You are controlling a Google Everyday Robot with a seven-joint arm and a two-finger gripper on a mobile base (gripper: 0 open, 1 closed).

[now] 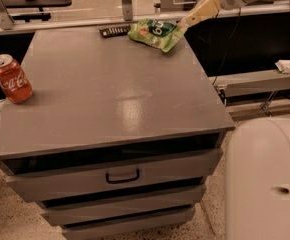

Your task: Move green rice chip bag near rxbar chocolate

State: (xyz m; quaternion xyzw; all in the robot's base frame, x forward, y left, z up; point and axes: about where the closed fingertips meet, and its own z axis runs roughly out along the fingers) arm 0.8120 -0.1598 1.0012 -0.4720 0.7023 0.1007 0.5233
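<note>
Red cola can (10,79) stands at the left edge of the grey worktop (125,99), well apart from everything else. Along the upper edge, left of centre, the rxbar chocolate (115,31) lies flat and dark. Just right of it, with barely a gap between them, the green rice chip bag (156,33) rests on the worktop, logo face up, its lower corner pointing toward the right edge. The gripper (187,21) is by the bag's upper right corner, reaching in from the upper right of the frame. I cannot tell whether it still touches the pouch, or whether the jaws clamp it or stand apart. By my judgement the carrying is done and the release is in hand or already over, since the bag lies near the bar. The next move calls for letting go, if that is not yet done, then a clean lift up and to the right that neither drags the crinkly pouch nor nudges the bar.
</note>
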